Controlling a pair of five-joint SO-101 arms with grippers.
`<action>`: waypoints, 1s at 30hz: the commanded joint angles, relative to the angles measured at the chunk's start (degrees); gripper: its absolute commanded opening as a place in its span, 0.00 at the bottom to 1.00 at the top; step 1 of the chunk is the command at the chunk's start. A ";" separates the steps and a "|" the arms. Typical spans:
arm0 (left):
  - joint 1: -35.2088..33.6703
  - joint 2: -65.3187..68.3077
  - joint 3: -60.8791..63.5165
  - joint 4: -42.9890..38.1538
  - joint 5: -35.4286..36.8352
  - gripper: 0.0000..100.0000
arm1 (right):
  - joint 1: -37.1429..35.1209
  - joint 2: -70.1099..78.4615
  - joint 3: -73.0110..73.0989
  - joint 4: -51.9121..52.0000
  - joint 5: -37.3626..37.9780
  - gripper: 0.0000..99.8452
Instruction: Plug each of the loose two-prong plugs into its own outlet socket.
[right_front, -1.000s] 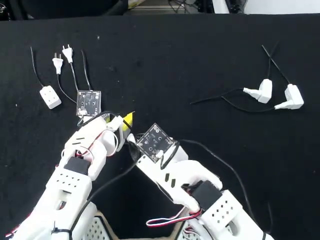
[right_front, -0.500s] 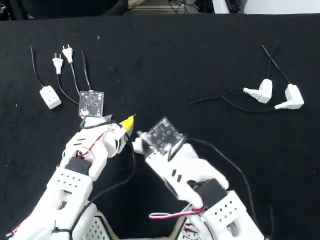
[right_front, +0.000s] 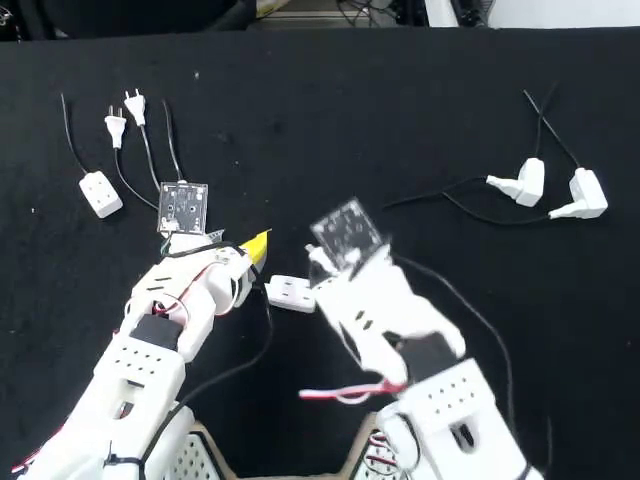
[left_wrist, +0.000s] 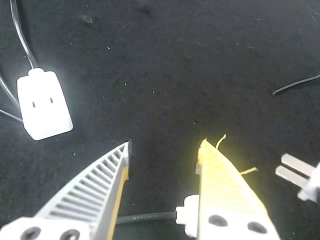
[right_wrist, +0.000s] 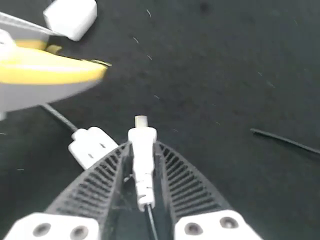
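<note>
Two things matter to us here: a steady hold on the plug and a square meeting with the socket. Our right gripper (right_wrist: 142, 145) is clamped on a small white plug (right_wrist: 142, 152), held by its body with the prongs (right_wrist: 141, 120) poking forward above the black table (right_front: 400, 100). Our left gripper (left_wrist: 165, 144) stands wide with nothing between its fingers, just beside a white socket (right_front: 290, 292) that lies between the two arms. We judge the plug light and rigid, its smooth plastic apt to twist, and its thin cord (right_wrist: 148, 216) springy enough to tug it aside, so the flat sides of the body are the place to hold. The loose socket will likely slide when pushed unless the free gripper braces it
</note>
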 joint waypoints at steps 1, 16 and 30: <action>0.66 -0.44 -0.31 -0.62 -0.26 0.22 | 1.67 12.09 -7.78 0.53 -0.53 0.01; 0.66 -0.44 -0.31 -0.62 -0.26 0.22 | -7.47 15.78 -8.92 2.20 -0.53 0.01; 0.92 -0.44 -0.31 -0.70 -0.26 0.22 | 14.07 -0.84 7.08 -1.58 13.80 0.01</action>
